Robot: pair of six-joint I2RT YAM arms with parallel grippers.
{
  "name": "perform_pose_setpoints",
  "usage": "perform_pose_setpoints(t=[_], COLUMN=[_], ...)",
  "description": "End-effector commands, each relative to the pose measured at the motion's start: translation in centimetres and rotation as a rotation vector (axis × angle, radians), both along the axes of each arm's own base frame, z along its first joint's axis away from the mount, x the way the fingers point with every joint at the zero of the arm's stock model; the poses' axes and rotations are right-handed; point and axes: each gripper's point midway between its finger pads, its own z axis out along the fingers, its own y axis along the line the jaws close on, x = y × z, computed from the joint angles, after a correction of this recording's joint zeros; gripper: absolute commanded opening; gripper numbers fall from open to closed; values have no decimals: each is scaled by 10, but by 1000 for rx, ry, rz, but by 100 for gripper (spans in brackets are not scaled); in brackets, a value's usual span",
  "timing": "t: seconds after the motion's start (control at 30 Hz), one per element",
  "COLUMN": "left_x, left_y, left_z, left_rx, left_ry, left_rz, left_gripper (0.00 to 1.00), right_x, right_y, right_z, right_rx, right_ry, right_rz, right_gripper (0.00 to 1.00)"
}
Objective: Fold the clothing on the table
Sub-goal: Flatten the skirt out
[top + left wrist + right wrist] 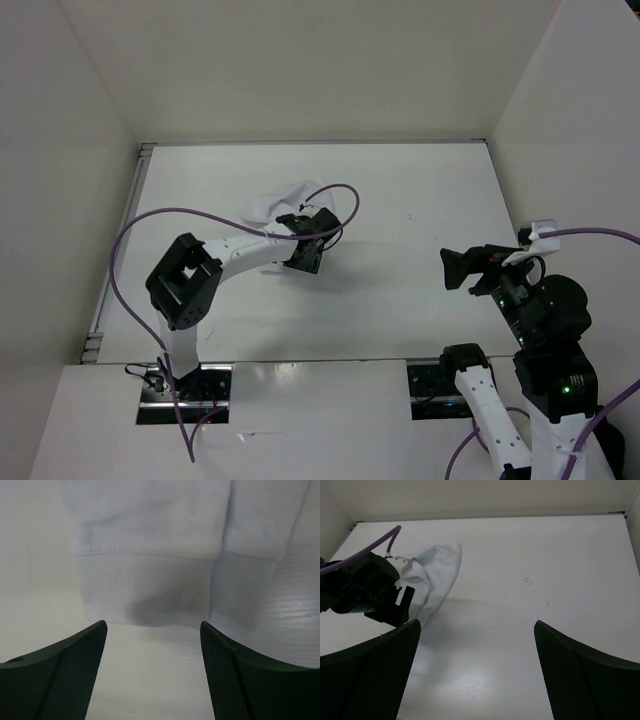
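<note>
The clothing (277,200) is a small white garment lying bunched on the table (430,190), left of the middle. In the left wrist view its stitched hem and a folded edge of the clothing (150,555) lie flat just ahead of my fingers. My left gripper (297,218) sits at its near edge. The left gripper (153,623) is open, with only bare table (150,680) between its fingers. My right gripper (455,268) hovers over the right side of the table. The right gripper (476,623) is open and empty, well apart from the clothing (440,570).
White upright walls (80,150) close in the table on the left, back and right. A purple cable (140,225) loops over the left arm. A few faint dark specks (527,581) mark the table (545,555). The left wrist (365,590) partly covers the garment in the right wrist view.
</note>
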Motion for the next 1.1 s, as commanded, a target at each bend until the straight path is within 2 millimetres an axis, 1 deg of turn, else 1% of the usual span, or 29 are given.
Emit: perform_pose_setpoints(t=[0.0,0.03,0.07,0.13,0.2,0.23,0.27,0.37,0.47,0.5,0.6,0.7,0.73,0.8,0.83,0.9,0.93,1.07], left_x=[3,6,5,8,8,6,8,6,8,5,7,8,5,7,8,7,7,7], left_y=[2,5,5,1,0,-3,-5,-9,-17,-22,-30,-31,-33,-36,-41,-45,-46,-46], left_z=[-4,-2,-7,-10,-16,-16,-15,-16,-3,-4,2,-3,-7,-5,2,13,24,29], left_rx=[47,55,58,36,33,25,16,5,-37,-45,-85,-75,-67,-85,-103,-125,-148,-166], left_ry=[-55,-78,-72,-84,-84,-87,-94,-98,-127,-118,-119,-112,-105,-113,-133,-161,-178,-190], left_rz=[81,101,112,133,142,144,144,152,153,141,136,136,127,143,147,153,154,154], left_gripper=[82,80,79,77,76,76,74,74,74,74,74,74,74,74,74,74,74,74], right_x=[-2,-2,-2,-2,-2,-2,-2,-2,-2,-2,-2,-4,-4,-4,-4,-4,-4,-4], right_y=[-3,-3,-3,-3,-3,-3,-3,-3,-3,-3,-3,-3,-3,-3,-3,-3,-3,-3], right_z=[6,6,6,6,6,6,6,6,6,6,6,8,8,8,8,8,8,8], right_rx=[8,8,8,8,8,8,8,8,8,8,8,9,9,9,9,9,9,9], right_ry=[-25,-25,-25,-25,-25,-25,-25,-25,-25,-25,-25,-34,-35,-35,-35,-35,-35,-35], right_rz=[-17,-17,-17,-17,-17,-17,-17,-17,-17,-17,-17,-17,-17,-17,-17,-17,-17,-17], right_gripper=[98,98,98,98,98,98,98,98,98,98,98,98,98,98,98,98,98,98])
